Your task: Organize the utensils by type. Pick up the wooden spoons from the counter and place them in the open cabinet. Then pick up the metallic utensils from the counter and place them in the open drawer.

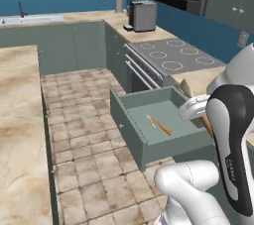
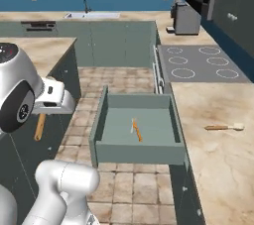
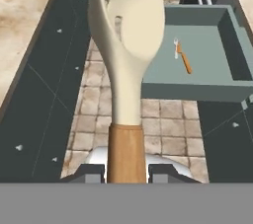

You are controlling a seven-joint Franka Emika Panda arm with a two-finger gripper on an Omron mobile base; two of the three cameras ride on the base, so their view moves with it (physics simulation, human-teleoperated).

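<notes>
While the pincer [image 3: 126,172] clamps the wooden spoon [image 3: 127,50] by its handle, it looks light, rigid; mid-handle suits.

My two base cameras look forward and down from behind the arm, sharing the open drawer [image 1: 163,120]; my hand camera looks closely along the gripper [image 3: 126,172].

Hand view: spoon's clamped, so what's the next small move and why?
Probably lift and swing toward the upper cabinet. The gripper is shut on a wooden spoon over the floor beside the open drawer, which is for metal utensils. Another wooden spoon waits on the counter.
</notes>
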